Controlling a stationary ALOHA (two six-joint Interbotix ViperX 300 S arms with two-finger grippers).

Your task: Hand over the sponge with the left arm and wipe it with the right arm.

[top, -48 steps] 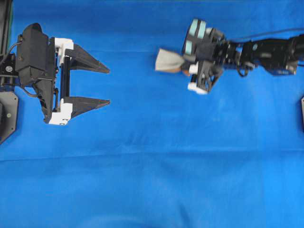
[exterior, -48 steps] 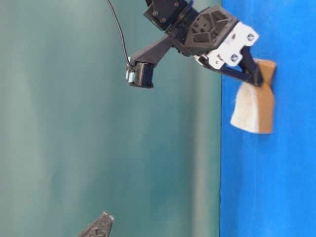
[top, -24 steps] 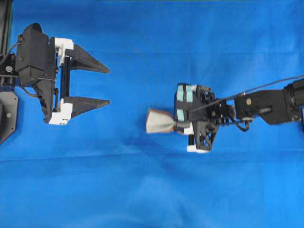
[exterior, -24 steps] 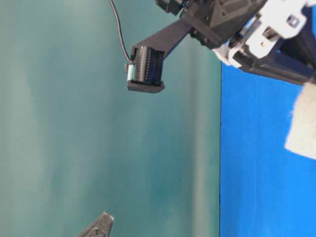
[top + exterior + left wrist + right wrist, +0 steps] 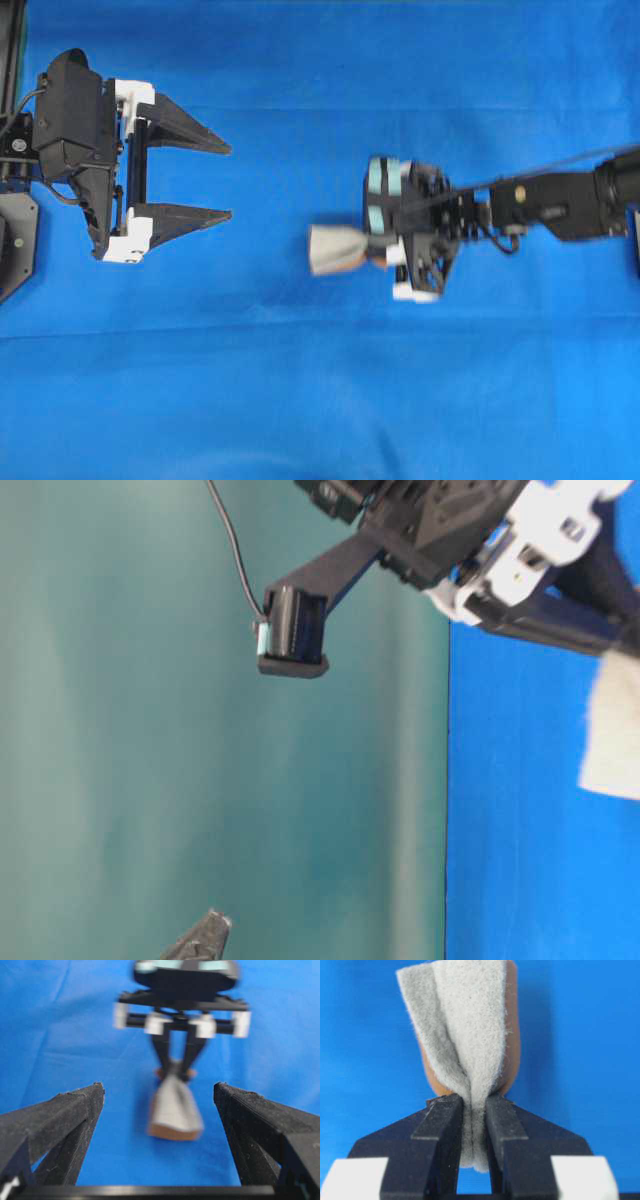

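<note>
Overhead looks straight down; wrist views face each other.

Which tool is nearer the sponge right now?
Right. The right tool is shut on the sponge, pinching one end so it folds. The left tool stands open across the blue cloth, apart from the sponge, pointing toward it.

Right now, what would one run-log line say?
right gripper: shut on sponge | left gripper: open, empty | sponge: pinched, folded, over blue cloth
</note>
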